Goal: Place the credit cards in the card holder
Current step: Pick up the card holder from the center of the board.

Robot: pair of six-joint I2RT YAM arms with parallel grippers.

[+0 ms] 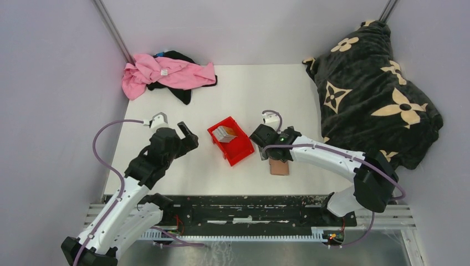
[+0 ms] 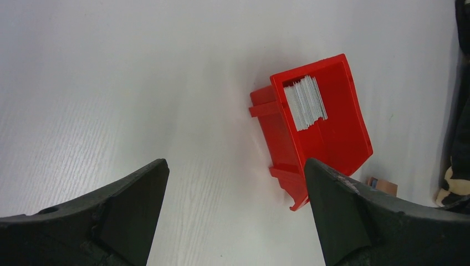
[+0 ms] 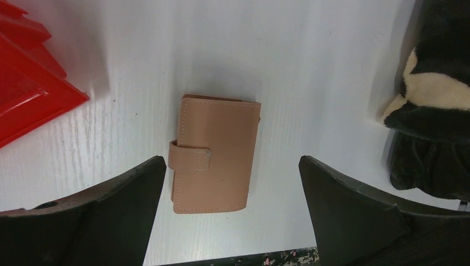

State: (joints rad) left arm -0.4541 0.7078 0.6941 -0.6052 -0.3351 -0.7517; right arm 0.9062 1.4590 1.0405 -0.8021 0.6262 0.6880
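Both sets of fingers are spread wide and hold nothing, so I read this as the approach, with no card picked up yet. The card holder lies flat on the counter just to the right of the red bin and a little nearer the arms' bases. It is folded shut, with its snap tab fastened over the edge that faces the bin. The right fingers hang above it without touching. In the right wrist view it sits in the gap between them, closer to the bin-side finger. The credit cards stand on edge as a tight grey stack against one end wall inside the bin. The left fingers hover on the bin's left, pointed at it and well short of its wall. I think the holder has to be opened first. I would centre the right fingers over it, come down, and work the tab loose while keeping the body from sliding, since it looks light and could skate toward the bin. For the cards, I would peel one off the outer face of the stack, because thin cards packed together tend to lift in a clump. The black flowered blanket lies beyond the holder, away from the bin, and I would keep the right arm off it.
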